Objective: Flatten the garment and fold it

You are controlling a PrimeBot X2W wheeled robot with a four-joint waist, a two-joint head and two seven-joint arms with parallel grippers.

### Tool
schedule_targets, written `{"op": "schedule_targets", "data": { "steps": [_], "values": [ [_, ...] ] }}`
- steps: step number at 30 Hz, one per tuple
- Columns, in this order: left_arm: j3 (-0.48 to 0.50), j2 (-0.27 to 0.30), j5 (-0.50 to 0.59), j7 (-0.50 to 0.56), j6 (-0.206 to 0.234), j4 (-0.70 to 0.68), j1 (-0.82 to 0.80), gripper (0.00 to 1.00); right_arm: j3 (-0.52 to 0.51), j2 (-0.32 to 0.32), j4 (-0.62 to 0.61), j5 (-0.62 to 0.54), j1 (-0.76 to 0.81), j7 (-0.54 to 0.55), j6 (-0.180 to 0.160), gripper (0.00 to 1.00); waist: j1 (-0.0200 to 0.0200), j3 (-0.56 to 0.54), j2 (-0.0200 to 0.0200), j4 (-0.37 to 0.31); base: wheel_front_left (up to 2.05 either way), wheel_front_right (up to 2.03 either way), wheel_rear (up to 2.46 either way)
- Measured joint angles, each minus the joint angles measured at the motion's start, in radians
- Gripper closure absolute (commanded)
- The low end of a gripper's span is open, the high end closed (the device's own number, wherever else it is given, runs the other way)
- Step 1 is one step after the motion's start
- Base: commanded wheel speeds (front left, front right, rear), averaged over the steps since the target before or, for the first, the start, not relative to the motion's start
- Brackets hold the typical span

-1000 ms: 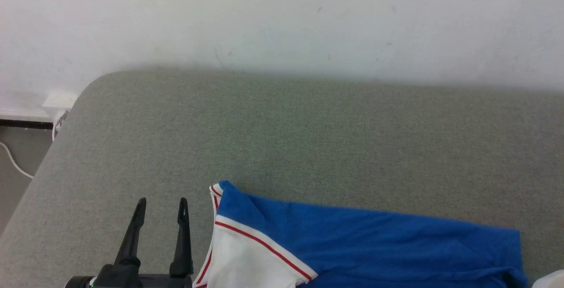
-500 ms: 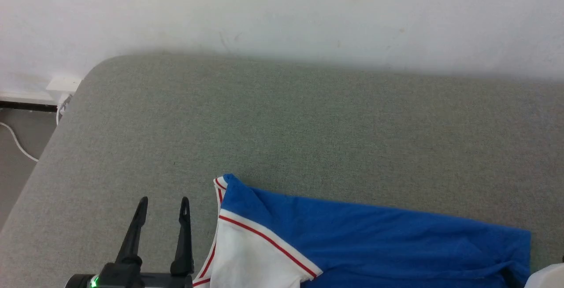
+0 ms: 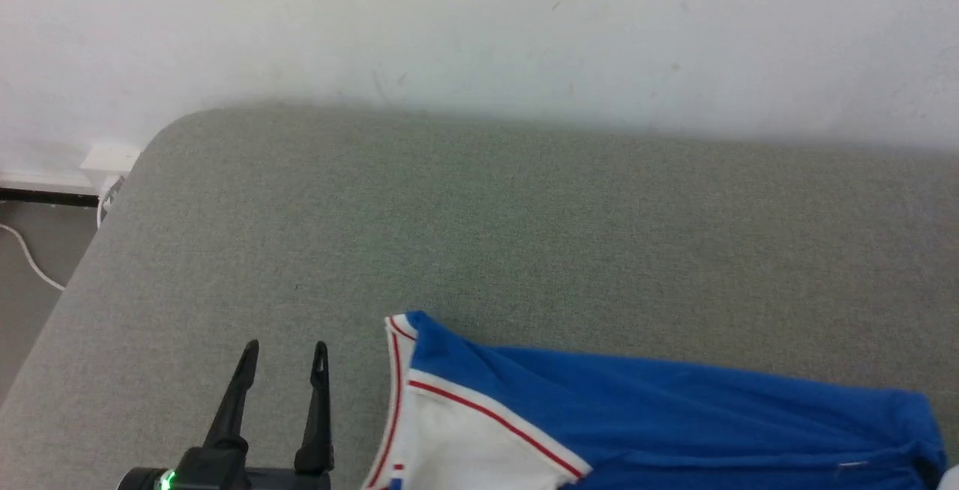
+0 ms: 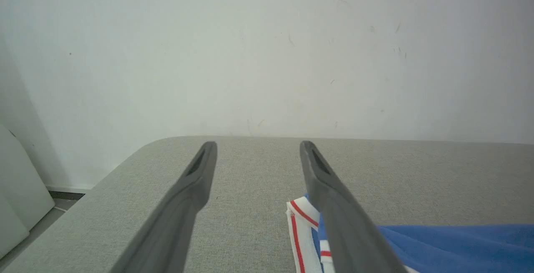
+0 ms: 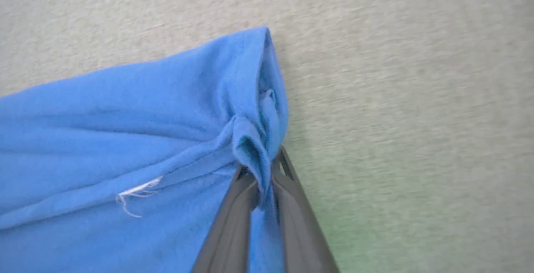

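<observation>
The garment point(image 3: 659, 415) lies along the near part of the grey surface point(image 3: 449, 213), which runs back to a pale wall point(image 3: 479, 25). Much of the shirt drops below the bottom edge of the head view, so its full layout cannot be told. What shows is a blue body stretched sideways with long creases, and a white sleeve point(image 3: 464, 445) with red-and-white trim point(image 3: 395, 400) at its left end. The left pincer point(image 3: 287, 345) hangs just beside that trim with its fingers parted and nothing between them. In its own wrist view one finger crosses in front of the sleeve edge, but whether it touches the cloth is unclear. The right pincer point(image 5: 263, 168) is closed on a bunched pleat of blue cloth at the garment's far right edge, and folds radiate from the pinch. I judge the work to be well on, in the folding stage. One end is gripped and the cloth looks drawn taut but wrinkled. The sleeve end is not yet taken, but the garment is already folded lengthwise into a strip. The spreading and the first folds look done; folding the strip up from its right end is left to do.
</observation>
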Motion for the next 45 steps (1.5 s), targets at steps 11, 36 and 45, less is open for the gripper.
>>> {"op": "schedule_targets", "data": {
  "steps": [11,36,45],
  "values": [
    [0.001,-0.003,0.0,0.0,-0.013,0.011,0.007,0.0,-0.087,-0.097,-0.012,-0.05,0.002,0.004,0.0,1.0,0.0,-0.029,0.0,-0.013,0.0,0.0,0.0],
    [0.018,-0.004,0.002,0.0,-0.058,0.033,0.049,0.0,0.415,0.067,-0.541,0.274,0.076,0.343,-0.002,1.0,-0.0002,-0.124,0.0,0.099,0.0,0.0,0.0],
    [0.012,-0.005,0.009,0.0,-0.076,0.04,0.044,0.0,0.547,0.127,-0.351,0.252,-0.065,0.264,-0.002,1.0,-0.0001,-0.117,0.0,0.2,0.0,0.0,0.0]
  ]
}}
